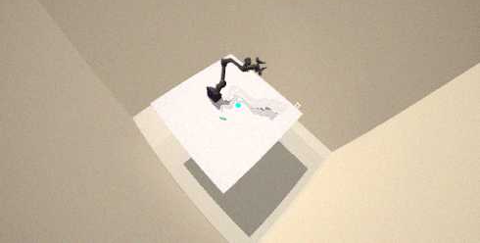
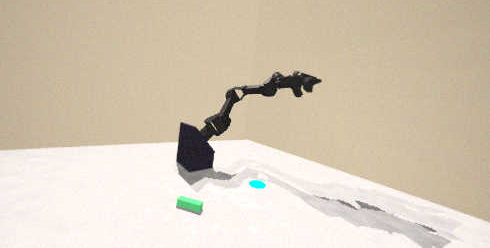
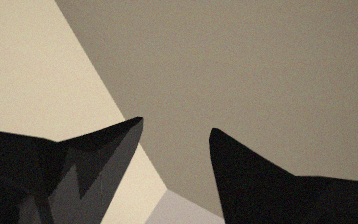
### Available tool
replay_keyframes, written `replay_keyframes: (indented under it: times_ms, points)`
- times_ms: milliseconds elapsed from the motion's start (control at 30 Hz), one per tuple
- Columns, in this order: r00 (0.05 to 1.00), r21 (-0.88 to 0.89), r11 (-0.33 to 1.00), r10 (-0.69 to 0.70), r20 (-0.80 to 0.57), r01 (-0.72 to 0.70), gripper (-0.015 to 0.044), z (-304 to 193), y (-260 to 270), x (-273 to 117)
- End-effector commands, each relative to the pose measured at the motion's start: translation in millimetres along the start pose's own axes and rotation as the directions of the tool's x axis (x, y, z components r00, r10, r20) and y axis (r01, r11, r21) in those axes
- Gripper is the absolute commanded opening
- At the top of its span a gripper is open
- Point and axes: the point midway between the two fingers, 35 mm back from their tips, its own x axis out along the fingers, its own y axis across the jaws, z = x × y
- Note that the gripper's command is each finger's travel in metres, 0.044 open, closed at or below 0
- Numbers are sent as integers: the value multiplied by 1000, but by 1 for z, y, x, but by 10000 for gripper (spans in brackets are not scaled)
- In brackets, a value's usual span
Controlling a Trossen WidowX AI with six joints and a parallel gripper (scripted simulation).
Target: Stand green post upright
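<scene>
The green post (image 1: 222,118) (image 2: 189,204) lies on its side on the white table. The cyan circle (image 1: 238,105) (image 2: 257,184) is flat on the table, to the right of the post and a little farther back in the exterior view, with nothing standing on it. My gripper (image 1: 264,68) (image 2: 309,88) (image 3: 177,128) is open, with a gap between its fingertips and nothing between them. It hangs high in the air, well away from the post and the circle. Neither the post nor the circle shows in the wrist view.
The dark arm base (image 1: 214,94) (image 2: 194,149) stands on the white table (image 1: 220,159) (image 2: 100,197), behind the post in the exterior view. The arm's shadow falls across the table near the circle. A small pale object (image 1: 297,105) is at the table's right corner.
</scene>
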Motion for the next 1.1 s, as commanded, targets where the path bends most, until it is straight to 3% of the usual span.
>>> replay_keyframes:
  times_ms: [0, 267, 567, 1067]
  points:
    - [990, 45, 989, 142, -6, -142, 233, -11, 46, 6]
    - [910, 150, 901, 414, -14, -407, 233, -31, 140, -4]
    - [741, 289, 709, 671, 1, -643, 233, -50, 236, -40]
    - [351, 534, 243, 930, 110, -810, 233, -66, 361, -146]
